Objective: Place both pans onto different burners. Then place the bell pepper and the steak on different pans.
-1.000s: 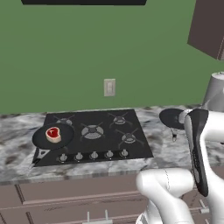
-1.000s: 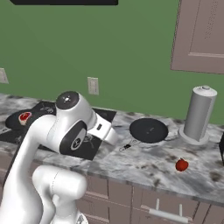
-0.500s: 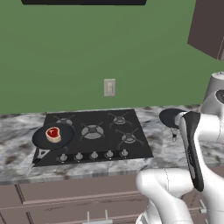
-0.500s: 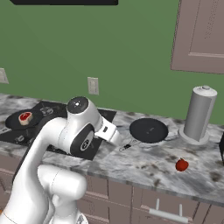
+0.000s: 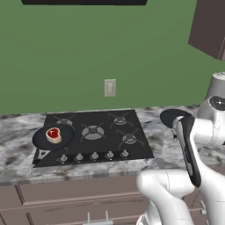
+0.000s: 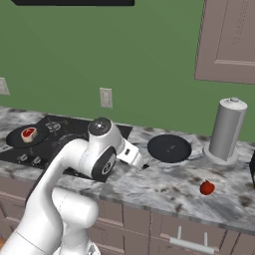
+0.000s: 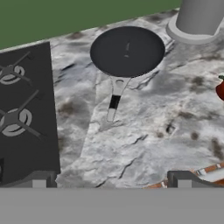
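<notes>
**Claw wide open, nothing in it**

My claw (image 7: 112,177) hangs spread wide above the marble counter (image 7: 144,131), touching nothing. The empty pan (image 7: 127,50) lies ahead on the counter beside the cooktop (image 7: 26,113), handle toward me. The other pan (image 5: 53,136) sits on the front left burner with the steak (image 5: 53,135) inside. The bell pepper (image 6: 206,188) rests on the counter, well apart.
</notes>
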